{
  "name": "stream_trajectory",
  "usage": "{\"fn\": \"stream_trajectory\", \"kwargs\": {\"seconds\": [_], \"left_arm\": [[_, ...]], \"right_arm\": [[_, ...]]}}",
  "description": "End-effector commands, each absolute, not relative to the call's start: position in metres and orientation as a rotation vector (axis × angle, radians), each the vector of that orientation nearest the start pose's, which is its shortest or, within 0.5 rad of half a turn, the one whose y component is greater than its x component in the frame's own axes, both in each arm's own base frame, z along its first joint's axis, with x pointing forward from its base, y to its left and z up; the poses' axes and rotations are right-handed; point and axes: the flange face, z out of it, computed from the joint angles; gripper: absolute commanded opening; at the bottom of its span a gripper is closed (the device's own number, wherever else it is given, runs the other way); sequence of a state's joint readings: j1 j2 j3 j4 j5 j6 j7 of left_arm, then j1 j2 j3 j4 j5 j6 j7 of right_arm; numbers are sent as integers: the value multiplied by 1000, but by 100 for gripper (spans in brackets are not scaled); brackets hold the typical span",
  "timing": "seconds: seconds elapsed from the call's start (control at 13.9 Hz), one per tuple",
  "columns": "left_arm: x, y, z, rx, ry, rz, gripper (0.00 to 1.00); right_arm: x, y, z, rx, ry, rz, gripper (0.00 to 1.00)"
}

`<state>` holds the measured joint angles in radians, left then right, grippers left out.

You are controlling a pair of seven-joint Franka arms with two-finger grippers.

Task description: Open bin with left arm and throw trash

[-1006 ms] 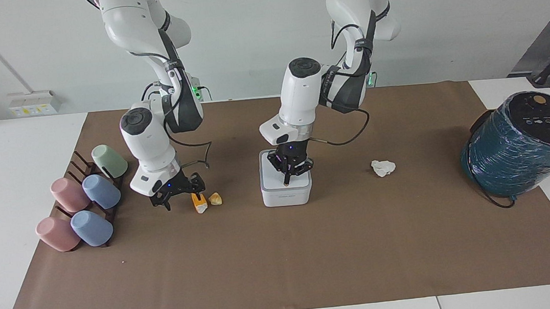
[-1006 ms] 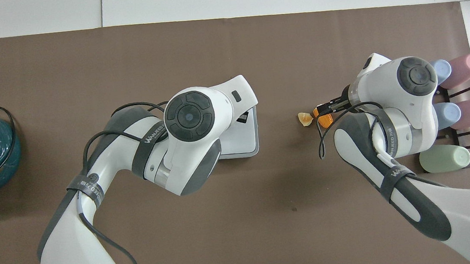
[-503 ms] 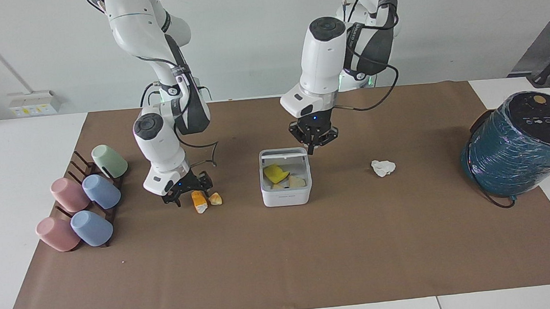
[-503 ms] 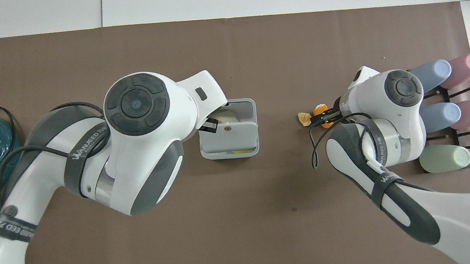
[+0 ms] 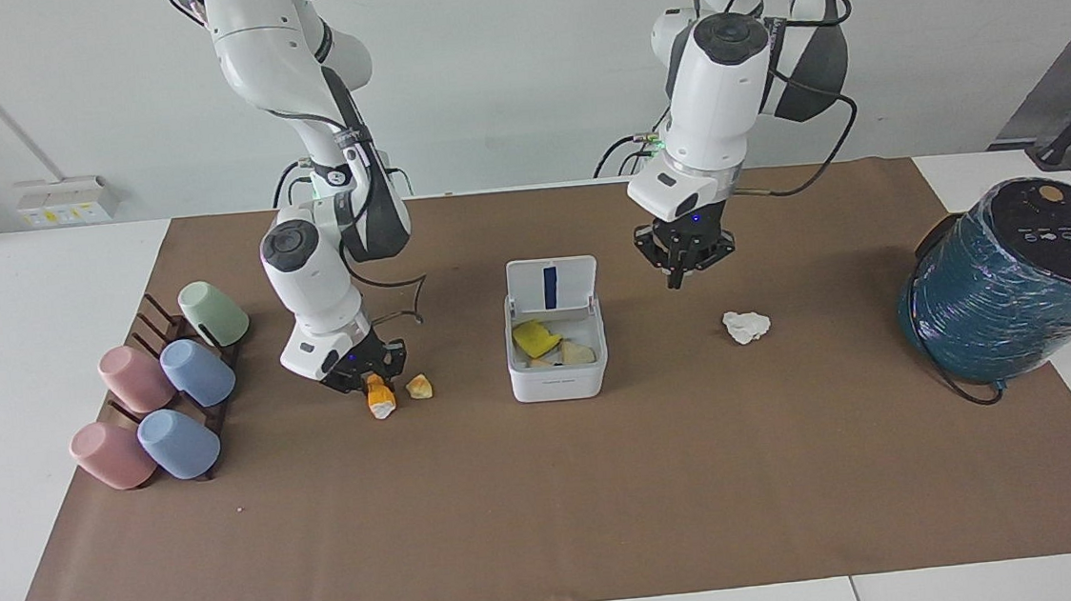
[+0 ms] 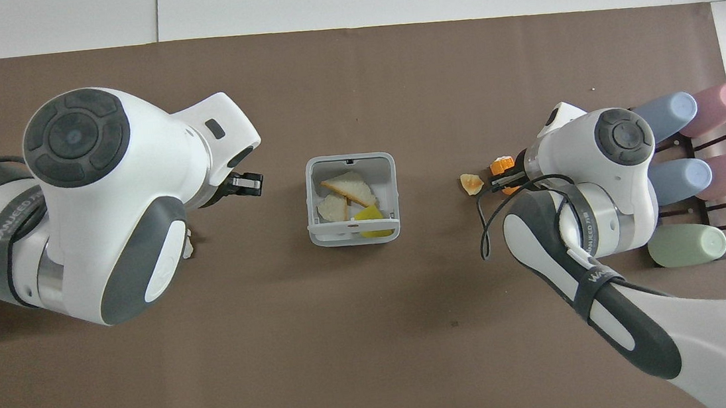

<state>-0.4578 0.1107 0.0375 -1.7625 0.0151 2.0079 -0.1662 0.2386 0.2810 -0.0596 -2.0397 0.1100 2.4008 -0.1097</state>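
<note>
The white bin (image 5: 558,383) stands mid-mat with its lid (image 5: 573,285) raised upright, blue strip showing; yellow and pale scraps lie inside it. It also shows in the overhead view (image 6: 313,195). My left gripper (image 5: 678,270) is shut and empty, raised over the mat between the bin and the crumpled white paper wad (image 5: 747,326); it shows in the overhead view (image 6: 248,184) too. My right gripper (image 5: 372,378) is low at the mat, shut on the orange-yellow piece (image 5: 379,401), which also shows in the overhead view (image 6: 499,165). The yellowish lump (image 5: 419,386) lies just beside it.
Several pastel cups (image 5: 161,397) lie on a dark rack at the right arm's end of the table, close to the right arm. A big teal wrapped cylinder (image 5: 1012,282) with a black cable stands at the left arm's end.
The left gripper left the lid, rose and swung toward the paper wad; the lid went from shut to fully upright. The right gripper closed in on the orange-yellow piece, which shifted under it.
</note>
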Motion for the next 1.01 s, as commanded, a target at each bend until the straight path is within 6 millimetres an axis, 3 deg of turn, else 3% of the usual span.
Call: {"fn": "stream_trajectory", "kwargs": {"seconds": [0.0,0.07,0.22,0.43,0.65,0.79,0.93], "left_arm": [[548,-217,490,-3105,467,-296,100],[548,-203,484,-3103,455,-287,100],[552,-183,471,-3106,409,-279,100],[552,-153,432,-3107,377,-328,100],[547,-124,401,-3099,367,-356,100],[549,-112,392,-3094,372,-341,100],[542,-98,372,-3093,370,-328,100]], "right_arm": [[603,115,385,-3017,-155,-114,0],[610,120,408,-3010,-74,-115,0],[618,162,440,-2955,32,-125,0],[620,218,465,-2768,227,-174,0],[608,277,464,-2685,356,-224,0],[597,307,443,-2685,386,-168,0],[591,315,423,-2694,406,-109,0]]}}
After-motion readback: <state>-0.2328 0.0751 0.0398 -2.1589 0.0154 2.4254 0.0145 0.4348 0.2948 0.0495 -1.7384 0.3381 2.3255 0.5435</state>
